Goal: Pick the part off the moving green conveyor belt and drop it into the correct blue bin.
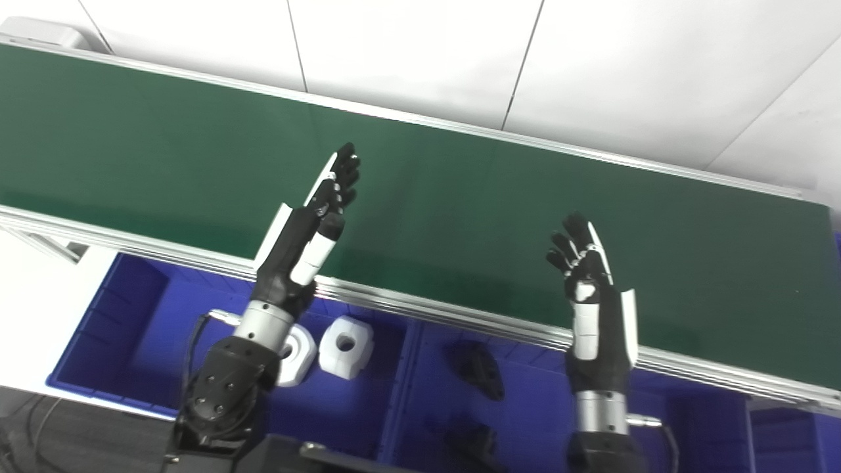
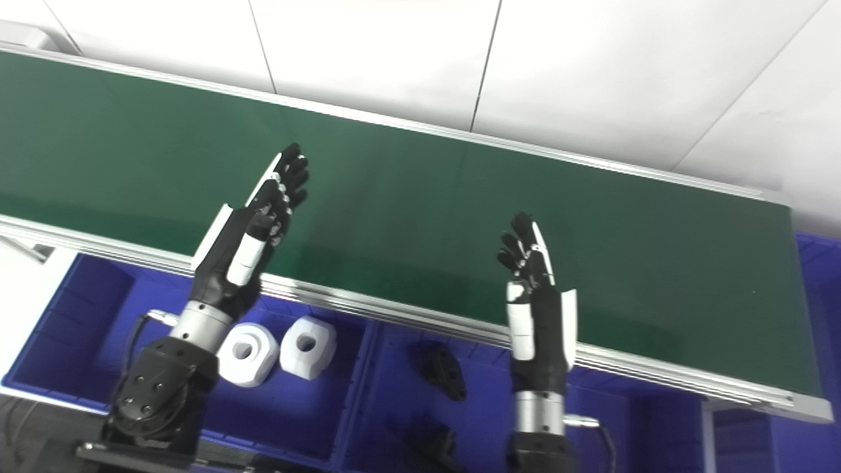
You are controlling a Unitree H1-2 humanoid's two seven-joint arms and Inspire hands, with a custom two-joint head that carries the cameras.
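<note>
Green belting (image 1: 460, 217) runs bare beneath both raised hands; no part is seen on the visible stretch, so the thing to be picked is judged to be not yet in view. The left hand (image 1: 309, 230) is held over the near half of the belt with fingers straight and nothing between them, and the right hand (image 1: 588, 289) is likewise raised, spread and unladen.

Below and just behind the left hand's wrist, two white parts (image 2: 307, 347) lie in the left blue bin (image 1: 105, 322); beside the right hand's forearm, toward the left hand, black parts (image 1: 483, 371) lie in the middle blue bin (image 1: 545, 420).

From these sorted pieces, an incoming part is judged to be rigid moulded plastic, light, smooth and somewhat slippery, unlikely to break if dropped. The white ones show a central hole and chunky flat flanks, so a hold across opposite flanks is judged safest. Colour would presumably decide the bin.
</note>
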